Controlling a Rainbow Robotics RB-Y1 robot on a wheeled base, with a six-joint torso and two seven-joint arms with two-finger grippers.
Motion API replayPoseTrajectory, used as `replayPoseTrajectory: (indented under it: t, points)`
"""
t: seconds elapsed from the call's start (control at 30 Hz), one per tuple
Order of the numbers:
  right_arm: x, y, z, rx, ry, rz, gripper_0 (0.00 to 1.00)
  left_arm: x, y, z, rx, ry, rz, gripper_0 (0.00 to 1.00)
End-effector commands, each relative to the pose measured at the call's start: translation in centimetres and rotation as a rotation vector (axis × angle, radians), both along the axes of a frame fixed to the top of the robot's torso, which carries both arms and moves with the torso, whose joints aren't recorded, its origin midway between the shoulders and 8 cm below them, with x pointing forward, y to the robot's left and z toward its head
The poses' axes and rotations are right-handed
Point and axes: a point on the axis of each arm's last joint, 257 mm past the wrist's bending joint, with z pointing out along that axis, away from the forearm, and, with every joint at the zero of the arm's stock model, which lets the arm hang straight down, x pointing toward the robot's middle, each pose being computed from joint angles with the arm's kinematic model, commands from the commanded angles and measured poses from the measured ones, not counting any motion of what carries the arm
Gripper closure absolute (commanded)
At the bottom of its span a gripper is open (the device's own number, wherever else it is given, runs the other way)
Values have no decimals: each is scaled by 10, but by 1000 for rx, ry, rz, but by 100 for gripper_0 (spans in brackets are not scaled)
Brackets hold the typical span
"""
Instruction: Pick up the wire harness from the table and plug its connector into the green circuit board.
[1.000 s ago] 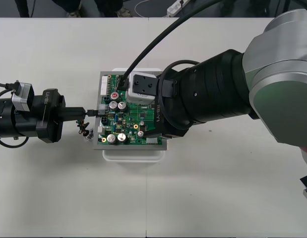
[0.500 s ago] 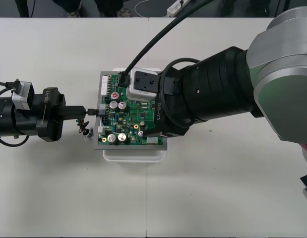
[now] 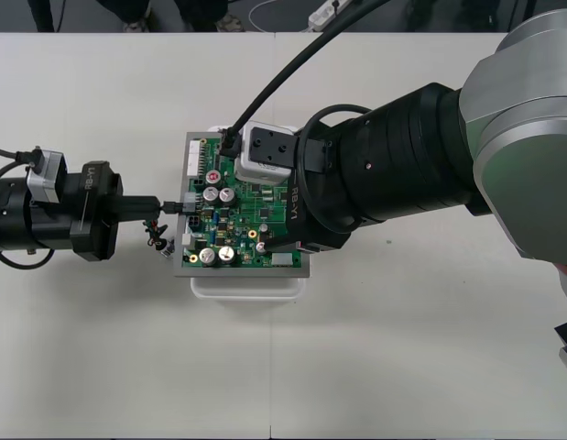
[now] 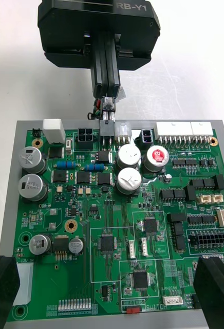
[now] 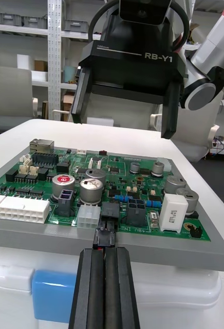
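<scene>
The left pincer (image 5: 106, 253), clenched on the plug (image 5: 106, 237), stands at the 9 o'clock edge of the board (image 3: 242, 225). The loose wires (image 3: 157, 236) hang at the pincer's 5 o'clock, just beside the board. The plug's nose meets a black header (image 5: 110, 209) on that edge, but full seating cannot be judged. Beyond, the right pincer (image 5: 125, 103) hovers released over the board, touching nothing. To finish well, keep the plug level and square to the header, press straight toward 3 o'clock, and release only once it sits flush.
</scene>
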Motion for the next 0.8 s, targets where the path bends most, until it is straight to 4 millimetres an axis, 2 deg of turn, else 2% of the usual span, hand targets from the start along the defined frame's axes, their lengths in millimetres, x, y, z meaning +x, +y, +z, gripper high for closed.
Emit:
replayPoseTrajectory:
  t: [0.03, 0.57, 0.8]
  points:
    - [1, 6, 22, 24, -49, 31, 0, -6, -18, 16, -10, -6, -73, 100]
    - [2, 5, 24, 28, -52, 27, 1, -6, -17, 18, -16, -6, -72, 100]
    - [2, 5, 24, 28, -51, 28, 1, -7, -6, 16, -2, -5, -56, 100]
